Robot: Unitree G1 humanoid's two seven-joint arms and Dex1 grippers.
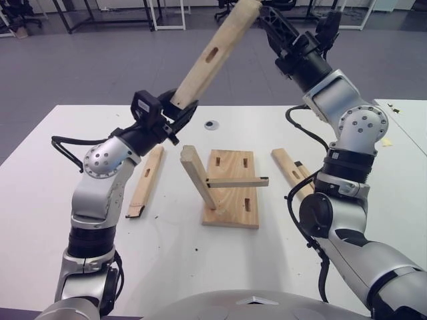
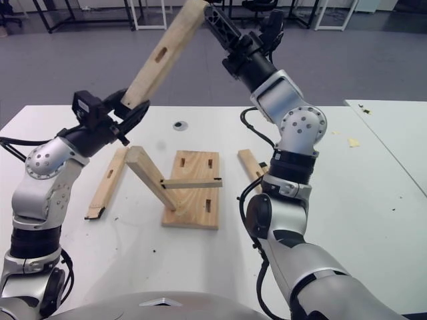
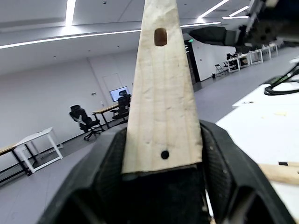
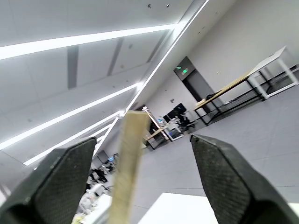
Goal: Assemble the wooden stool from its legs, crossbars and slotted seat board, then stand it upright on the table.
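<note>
**Above the table, one leg between two grippers**

High over the table (image 1: 60, 130), a slotted wooden leg (image 1: 212, 61) slants upward; its lower end is clamped in the left gripper (image 1: 177, 113), fingers pressed on both sides. The leg's upper end lies just beyond the right gripper's (image 4: 142, 140) fingers (image 4: 224, 182), which stand wide apart and clear of the wood. Below, the slotted seat board (image 1: 235, 212) lies flat; a second leg (image 1: 197, 175) stands tilted on it, a crossbar (image 1: 237, 181) jutting sideways from it. Another leg (image 1: 147, 179) lies flat left of the board; more wooden pieces (image 1: 288, 167) lie to its right; a small grey disc (image 1: 212, 125) sits behind.
</note>
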